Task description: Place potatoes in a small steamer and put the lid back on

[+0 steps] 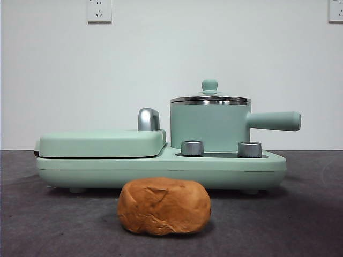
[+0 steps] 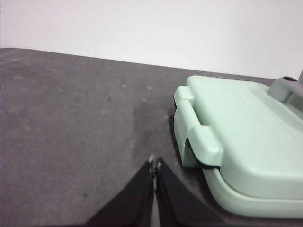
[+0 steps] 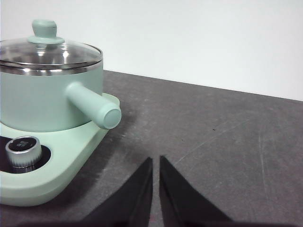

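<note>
We're right at the start: the bread [image 1: 164, 206] sits on the table in front of the cooker base [image 1: 161, 167], and the lid [image 1: 210, 98] is on the pot [image 1: 209, 126]. Left gripper [image 2: 155, 164] and right gripper [image 3: 155, 161] both wait pinched together, holding nothing. The lid has to come off first, we reckon. There's plenty of bare table [image 3: 227, 137] past the pot handle [image 3: 93, 106].

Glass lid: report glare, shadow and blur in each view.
Front view: sharp, soft shadow under the bread. Right wrist view: bright glints on the lid, right gripper blurred. Left wrist view: left gripper soft, shadow beside the grill plate.
</note>
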Controlling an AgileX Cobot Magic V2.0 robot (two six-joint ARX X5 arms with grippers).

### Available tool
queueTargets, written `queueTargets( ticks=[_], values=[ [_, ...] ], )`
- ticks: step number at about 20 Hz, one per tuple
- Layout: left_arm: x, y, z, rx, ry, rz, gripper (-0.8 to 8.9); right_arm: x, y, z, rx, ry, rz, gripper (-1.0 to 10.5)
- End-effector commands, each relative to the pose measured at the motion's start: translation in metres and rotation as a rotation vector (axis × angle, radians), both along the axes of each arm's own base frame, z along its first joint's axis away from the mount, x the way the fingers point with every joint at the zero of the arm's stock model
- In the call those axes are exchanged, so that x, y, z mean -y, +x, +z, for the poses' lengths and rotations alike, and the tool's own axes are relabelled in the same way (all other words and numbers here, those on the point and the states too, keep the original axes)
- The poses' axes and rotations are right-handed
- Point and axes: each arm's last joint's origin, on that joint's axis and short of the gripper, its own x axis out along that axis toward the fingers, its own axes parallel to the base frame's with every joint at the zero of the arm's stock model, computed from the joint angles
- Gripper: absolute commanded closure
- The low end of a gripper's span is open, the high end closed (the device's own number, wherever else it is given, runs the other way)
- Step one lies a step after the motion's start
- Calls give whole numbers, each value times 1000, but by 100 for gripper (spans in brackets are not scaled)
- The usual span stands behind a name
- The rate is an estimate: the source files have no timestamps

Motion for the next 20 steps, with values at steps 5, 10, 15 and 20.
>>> queueTargets(
  ticks=[5,10,15,20],
  values=[
    [0,2,3,69,-115,3,808,0,0,7,72,57,4,925],
    [0,1,14,165,-271,-5,808,0,-1,17,134,289,10,927],
    [0,-3,32,348,-329,-33,808,0,-4,30,256,396,50,927],
    [-1,-10,52,520,-349,-50,806,1,-12,53,430,425,79,934]
  ],
)
